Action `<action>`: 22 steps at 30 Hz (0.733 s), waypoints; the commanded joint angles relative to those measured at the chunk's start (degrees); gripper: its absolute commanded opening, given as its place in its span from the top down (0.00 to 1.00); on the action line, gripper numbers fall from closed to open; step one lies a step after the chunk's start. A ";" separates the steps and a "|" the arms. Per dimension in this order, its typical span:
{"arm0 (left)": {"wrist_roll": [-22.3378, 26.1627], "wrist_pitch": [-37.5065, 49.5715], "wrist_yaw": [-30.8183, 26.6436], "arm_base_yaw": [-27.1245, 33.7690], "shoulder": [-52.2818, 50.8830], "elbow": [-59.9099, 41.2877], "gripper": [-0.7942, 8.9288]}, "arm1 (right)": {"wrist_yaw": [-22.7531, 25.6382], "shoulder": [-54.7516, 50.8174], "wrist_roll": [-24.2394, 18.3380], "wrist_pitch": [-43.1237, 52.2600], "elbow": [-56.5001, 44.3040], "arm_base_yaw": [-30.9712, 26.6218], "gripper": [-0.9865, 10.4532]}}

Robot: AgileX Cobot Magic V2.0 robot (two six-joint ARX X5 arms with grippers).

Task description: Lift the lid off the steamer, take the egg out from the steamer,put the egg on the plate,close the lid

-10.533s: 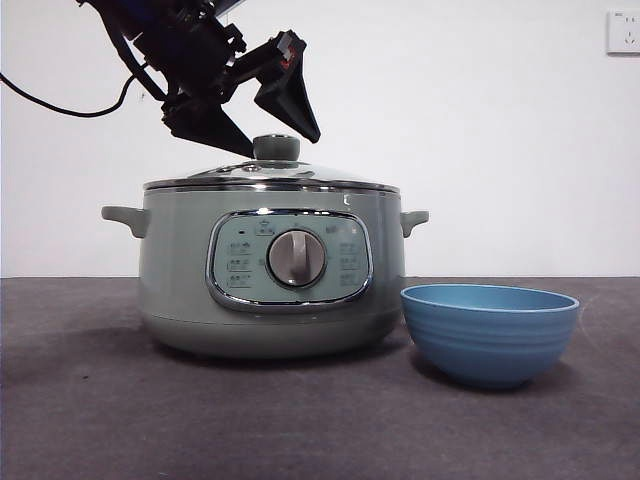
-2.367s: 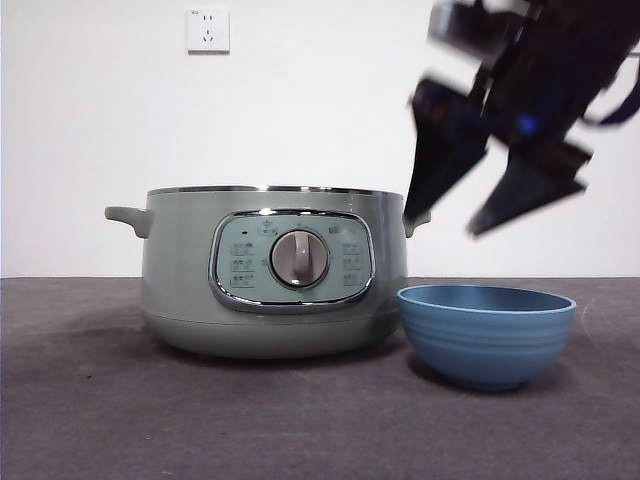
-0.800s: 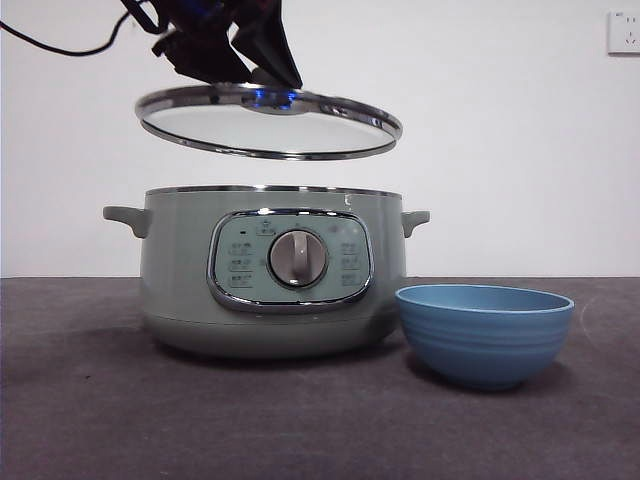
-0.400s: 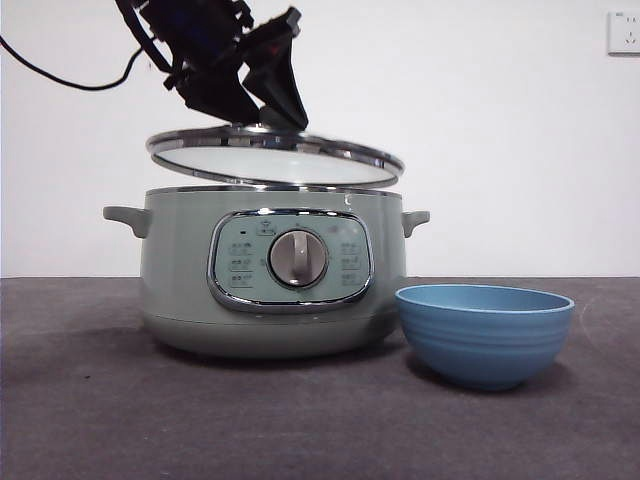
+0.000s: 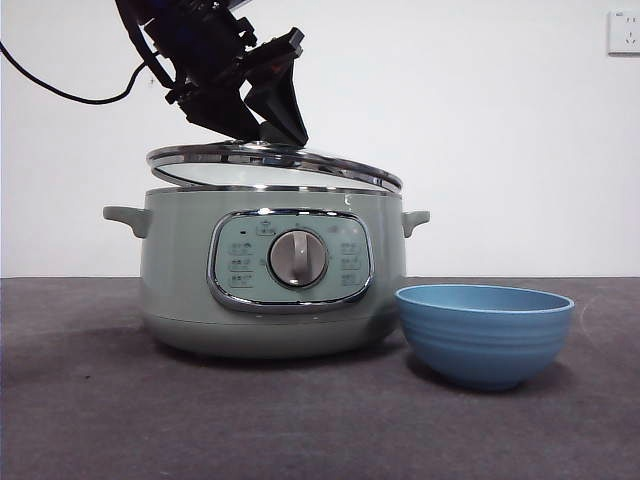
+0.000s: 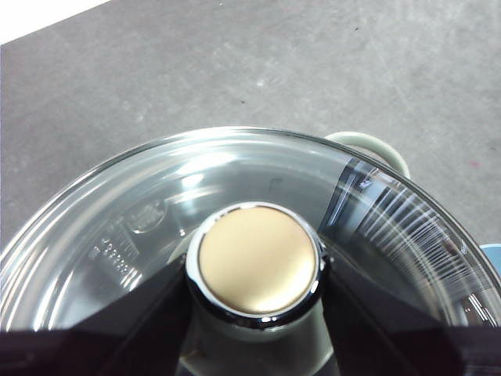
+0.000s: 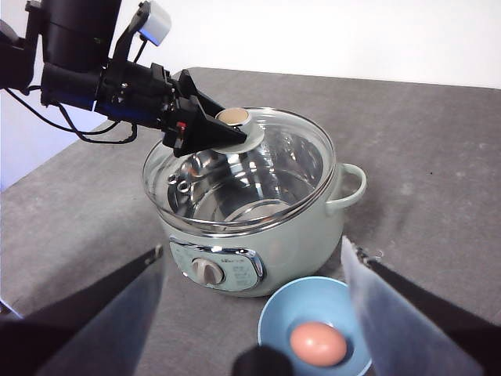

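The glass lid (image 5: 272, 166) is held by its knob (image 6: 258, 258) in the clamped left gripper (image 5: 262, 128), tilted, just above the chrome rim of the steamer (image 5: 270, 270). The egg (image 7: 318, 342) lies in the blue bowl (image 5: 484, 332) beside the pot. The right gripper (image 7: 258, 329) is spread wide, high above the bowl.

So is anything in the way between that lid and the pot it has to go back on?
Nothing visible. The left gripper holds the lid by its knob, tilted just above the steamer rim. The egg already lies in the plate, and the right gripper is open above it.
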 commanded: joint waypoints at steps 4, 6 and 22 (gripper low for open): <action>0.70 0.90 0.13 0.31 -0.04 0.98 0.93 | 0.17 -0.13 0.52 0.33 -0.44 0.11 0.58; 0.68 0.72 0.15 0.31 0.24 0.98 0.93 | 0.17 -0.13 0.52 0.33 -0.44 0.11 0.58; 0.66 -2.84 0.31 0.28 1.77 0.98 0.93 | 0.13 -0.13 0.55 0.31 -0.44 0.11 0.58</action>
